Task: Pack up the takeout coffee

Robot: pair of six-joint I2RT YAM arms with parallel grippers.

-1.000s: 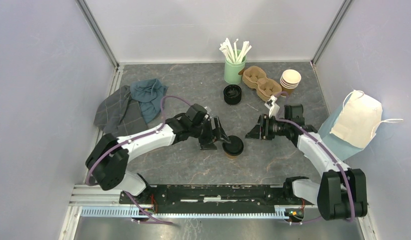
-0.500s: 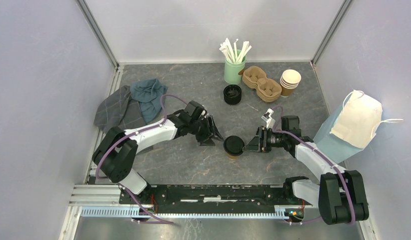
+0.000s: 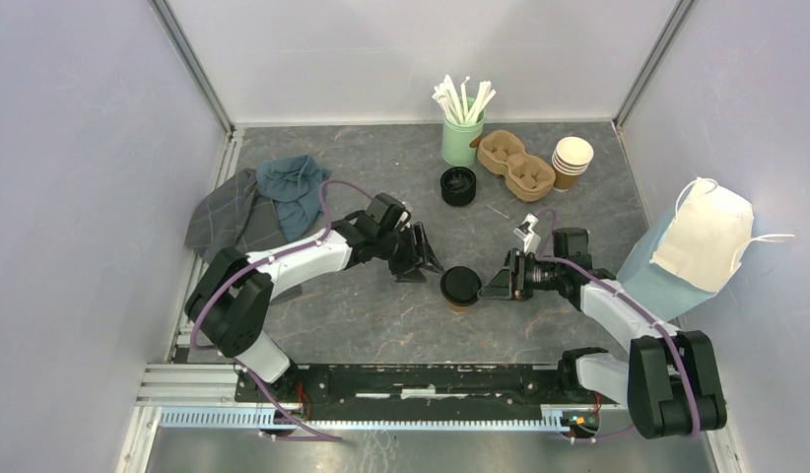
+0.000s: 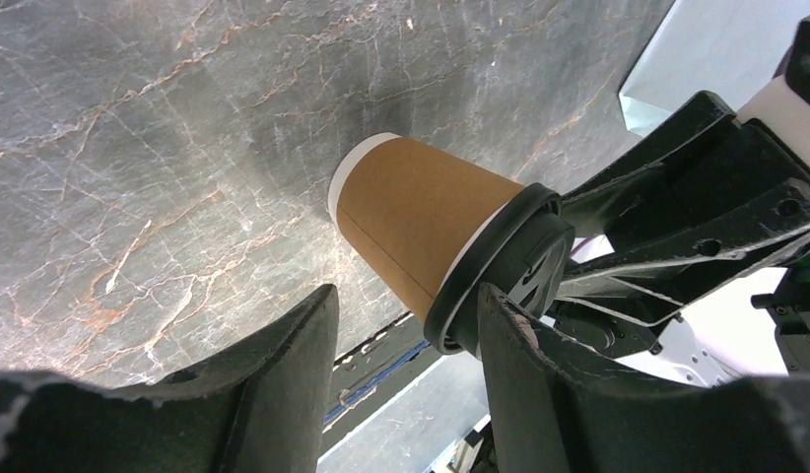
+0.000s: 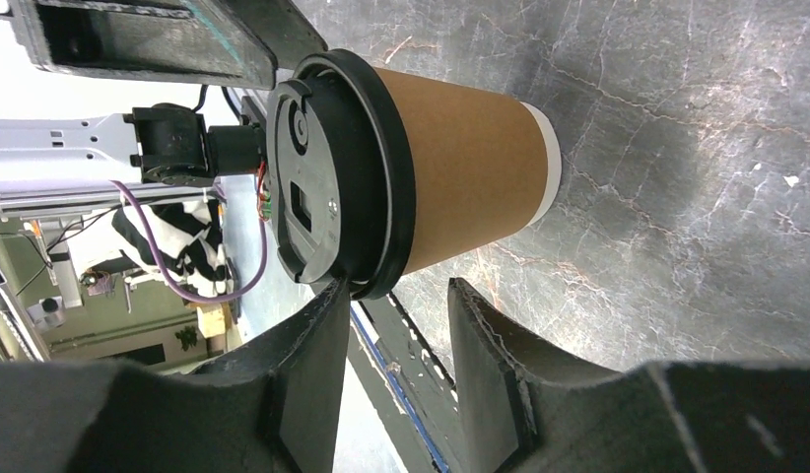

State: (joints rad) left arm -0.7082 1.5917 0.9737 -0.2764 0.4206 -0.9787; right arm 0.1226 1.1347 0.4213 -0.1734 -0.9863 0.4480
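**Item: coffee cup** (image 3: 461,290), brown paper, with a black lid (image 3: 460,283).
- Location: near the middle of the counter (image 3: 381,315), between the two grippers and well apart from the goods at the far edge.
- Attitude: upright on its base, long axis vertical, lid up, narrow white-rimmed foot on the stone-patterned surface.

**Item: left gripper** (image 3: 428,268).
- Location: just beside the cup, on its left and slightly behind it.
- Jaws: partly apart, nothing between them. The cup stands just beyond the fingertips.

**Item: right gripper** (image 3: 492,287).
- Location: close against the cup's right side.
- Jaws: partly apart and empty. In the right wrist view the lid rim sits at one fingertip; I cannot tell whether they touch.

**Other stock, far edge:**
- stack of black lids (image 3: 458,185)
- green pot of white stirrers (image 3: 461,138)
- cardboard cup carrier (image 3: 516,163)
- stack of lidless cups (image 3: 572,156)

**Left side:** crumpled cloths (image 3: 258,202).

**Right side:** a cream bag (image 3: 707,235).
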